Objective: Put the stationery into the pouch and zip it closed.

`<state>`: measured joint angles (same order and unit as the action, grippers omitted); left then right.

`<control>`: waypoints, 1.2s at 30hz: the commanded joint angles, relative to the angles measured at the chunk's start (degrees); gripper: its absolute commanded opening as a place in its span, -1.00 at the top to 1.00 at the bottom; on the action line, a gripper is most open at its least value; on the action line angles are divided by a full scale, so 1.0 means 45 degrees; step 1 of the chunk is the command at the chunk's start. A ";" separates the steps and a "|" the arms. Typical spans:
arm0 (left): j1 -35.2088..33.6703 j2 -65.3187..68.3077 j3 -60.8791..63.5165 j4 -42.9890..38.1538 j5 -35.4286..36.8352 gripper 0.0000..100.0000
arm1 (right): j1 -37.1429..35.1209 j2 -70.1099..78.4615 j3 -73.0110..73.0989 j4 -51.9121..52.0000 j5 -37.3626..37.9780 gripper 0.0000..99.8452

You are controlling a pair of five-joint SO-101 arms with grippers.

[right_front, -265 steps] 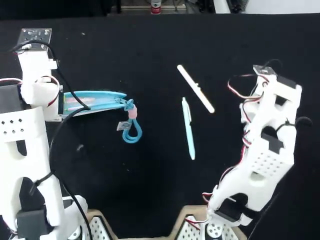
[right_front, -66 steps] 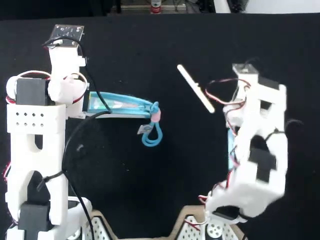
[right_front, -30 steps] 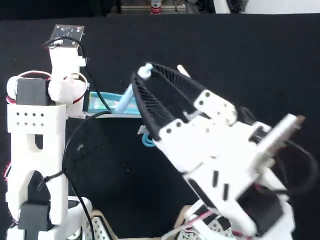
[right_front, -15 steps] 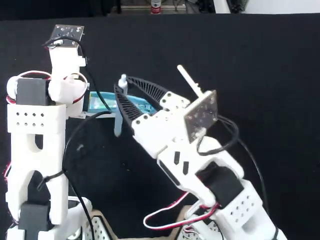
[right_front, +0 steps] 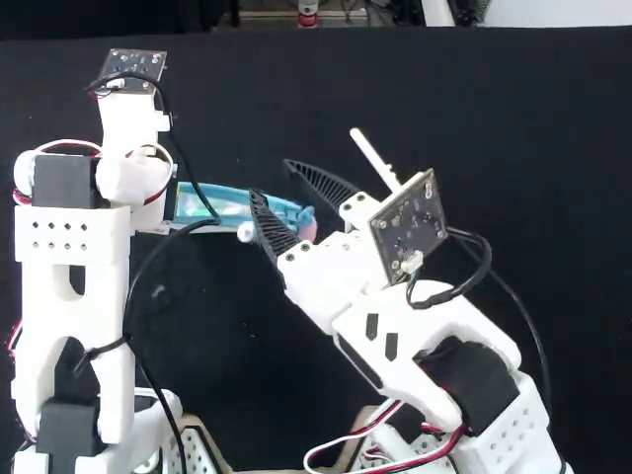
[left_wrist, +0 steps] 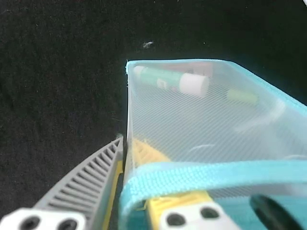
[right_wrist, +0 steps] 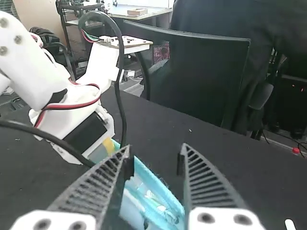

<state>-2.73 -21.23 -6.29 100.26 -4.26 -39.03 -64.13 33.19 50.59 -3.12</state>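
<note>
The teal mesh pouch (right_front: 222, 202) lies left of centre, and my left gripper (right_front: 170, 204) is shut on its left end. In the left wrist view the pouch (left_wrist: 201, 124) holds a green marker (left_wrist: 170, 80) and other pieces, with my left gripper (left_wrist: 127, 143) clamping the wall. My right gripper (right_front: 270, 178) stands open over the pouch's right end, and the pouch (right_wrist: 153, 189) lies between its black fingers (right_wrist: 98, 187). A small white tip (right_front: 244, 233) shows beside one finger. A white stick (right_front: 373, 156) lies on the table behind the right arm.
The black table (right_front: 533, 148) has free room at the right and back. The right arm's body (right_front: 425, 346) covers the lower middle. The left arm's cable (right_front: 148, 267) loops near the pouch. A red bottle (right_front: 308, 12) stands past the far edge.
My right arm swung from the right side to the pouch carrying the light blue pen upright. Its fingers have now spread open and the pen no longer stands in them. The left arm moved a little to the right with the pouch.
</note>
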 commanded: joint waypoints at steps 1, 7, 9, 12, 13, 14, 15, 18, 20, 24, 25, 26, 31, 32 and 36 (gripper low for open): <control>0.0029 -0.0039 -0.0127 0.0078 -0.0117 0.94 | 0.0078 -0.0107 -0.0694 0.0059 0.0078 0.79; 0.0068 -0.0039 -0.0127 0.0059 -0.0117 0.94 | 0.0938 -0.0147 -0.0791 0.0488 0.0840 0.82; 0.0068 -0.0039 -0.0127 0.0059 -0.0117 0.94 | 0.0996 -0.0303 -0.1123 0.1133 0.1055 0.82; 0.0029 -0.0039 -0.0127 0.0059 -0.0117 0.94 | 0.0625 -0.0400 -0.1592 0.2364 0.1114 0.82; 0.0029 -0.0039 -0.0127 0.0059 -0.0117 0.94 | 0.0313 -0.0400 -0.1592 0.2579 0.1172 0.82; 0.0029 -0.0039 -0.0127 0.0059 -0.0117 0.94 | 0.0137 -0.0400 -0.1573 0.2794 0.1172 0.80; 0.0029 -0.0039 -0.0127 0.0059 -0.0117 0.94 | 0.0059 -0.0400 -0.1495 0.2930 0.1133 0.75; 0.0029 -0.0039 -0.0127 0.0039 -0.0117 0.94 | 0.0000 -0.0498 -0.1338 0.3184 0.1114 0.59; 0.0029 -0.0039 -0.0127 0.0039 -0.0117 0.94 | -0.0371 -0.0654 -0.1319 0.3614 0.1094 0.57; 0.0068 -0.0039 -0.0127 0.0039 -0.0117 0.94 | -0.1973 -0.0908 -0.0752 0.3438 0.1114 0.57; 0.0068 -0.0039 -0.0127 0.0039 -0.0117 0.94 | -0.2090 -0.0908 -0.0342 0.3048 0.1114 0.57; 0.0049 -0.0039 -0.0127 0.0039 -0.0117 0.94 | -0.2090 -0.0967 0.0166 0.2618 0.1114 0.57; 0.0029 -0.0039 -0.0127 0.0039 -0.0117 0.94 | -0.2071 -0.0987 0.2217 0.0430 0.1192 0.57; 0.0029 -0.0039 -0.0127 0.0039 -0.0117 0.94 | -0.2051 -0.0987 0.2393 0.0039 0.1192 0.57; 0.0029 -0.0059 -0.0127 0.0059 -0.0117 0.94 | -0.1700 -0.0987 0.2686 -0.0938 0.1192 0.57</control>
<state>-2.73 -21.23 -6.29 100.26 -4.26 -47.74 -67.82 45.41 49.98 1.71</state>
